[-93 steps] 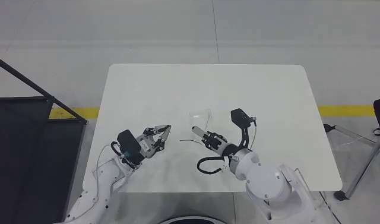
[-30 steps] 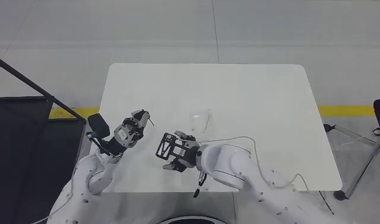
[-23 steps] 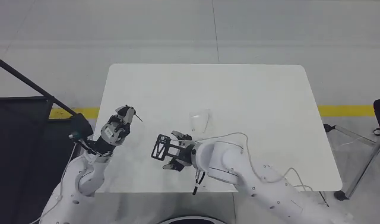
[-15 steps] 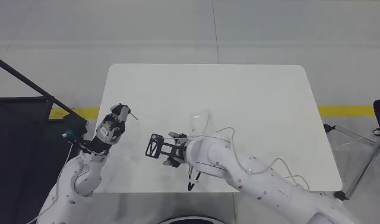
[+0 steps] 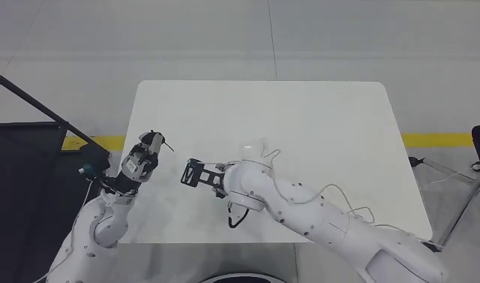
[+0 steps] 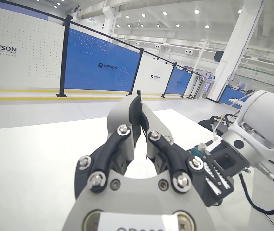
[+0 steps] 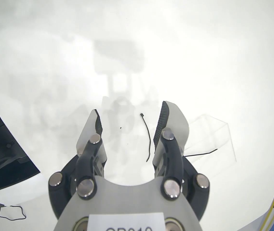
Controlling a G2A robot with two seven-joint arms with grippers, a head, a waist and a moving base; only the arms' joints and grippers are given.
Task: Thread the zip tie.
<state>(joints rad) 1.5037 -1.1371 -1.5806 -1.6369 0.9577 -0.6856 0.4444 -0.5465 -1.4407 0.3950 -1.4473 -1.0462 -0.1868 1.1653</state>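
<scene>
Near the left edge of the surface [image 5: 330, 118], the left gripper [image 5: 154, 139] is clenched on 1 thin black zip tie [image 6: 138, 93], held clear of it. Just right, the right gripper [image 5: 186, 175] hangs released over a 2nd tie [image 7: 147, 135] lying near a clear box [image 7: 215, 131].

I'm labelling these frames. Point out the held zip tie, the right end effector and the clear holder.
zip tie [image 6: 138, 93]: left wrist view, its end poking above the shut fingers.
right end effector [image 7: 130, 108]: right wrist view, midway between its open fingertips.
clear holder [image 7: 214, 135]: right wrist view, its transparent wall.
</scene>
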